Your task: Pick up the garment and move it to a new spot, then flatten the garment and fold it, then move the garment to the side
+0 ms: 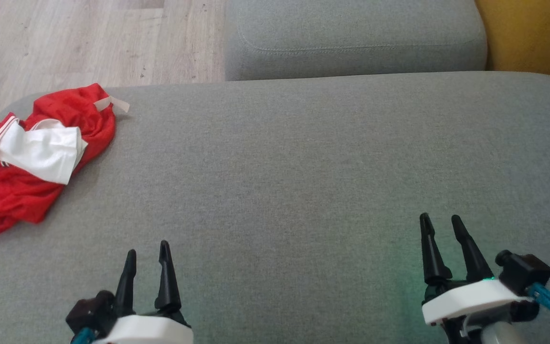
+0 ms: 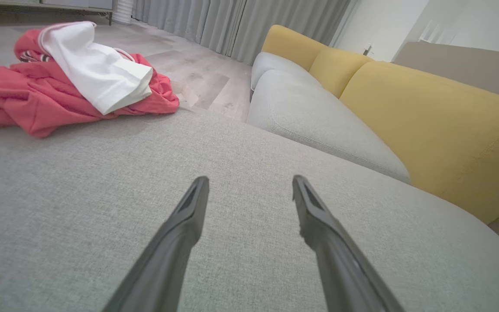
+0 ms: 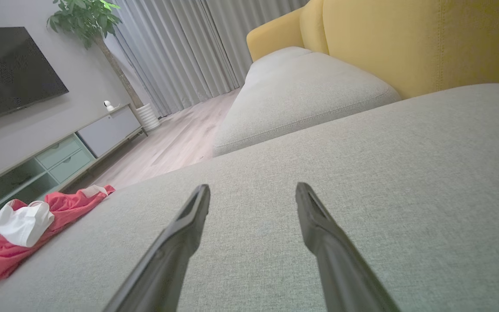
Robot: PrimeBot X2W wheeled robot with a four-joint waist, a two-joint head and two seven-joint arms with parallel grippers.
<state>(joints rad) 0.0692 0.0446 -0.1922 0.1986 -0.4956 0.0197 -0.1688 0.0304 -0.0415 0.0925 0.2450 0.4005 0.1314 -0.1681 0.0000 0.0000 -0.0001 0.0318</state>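
The garment (image 1: pixel 12 191) is a crumpled red shirt with a white sleeve (image 1: pixel 41 150) on top. It lies at the far left of the grey cushion (image 1: pixel 280 167), near its edge. In the left wrist view the garment (image 2: pixel 28 102) is up at the left; in the right wrist view the garment (image 3: pixel 24 234) sits low at the left. My left gripper (image 1: pixel 148 251) is open and empty near the front, well right of and nearer than the heap. My right gripper (image 1: pixel 442 220) stands open and empty at the front right. The left gripper (image 2: pixel 249 184) and right gripper (image 3: pixel 253 190) show wide jaws over bare fabric.
A second grey cushion (image 1: pixel 351 38) lies behind, with a yellow backrest (image 1: pixel 533 38) at the right. Wooden floor (image 1: pixel 89 43) shows beyond the left edge. A TV cabinet (image 3: pixel 59 156), a screen (image 3: pixel 11 69) and a potted plant (image 3: pixel 89 21) stand across the room.
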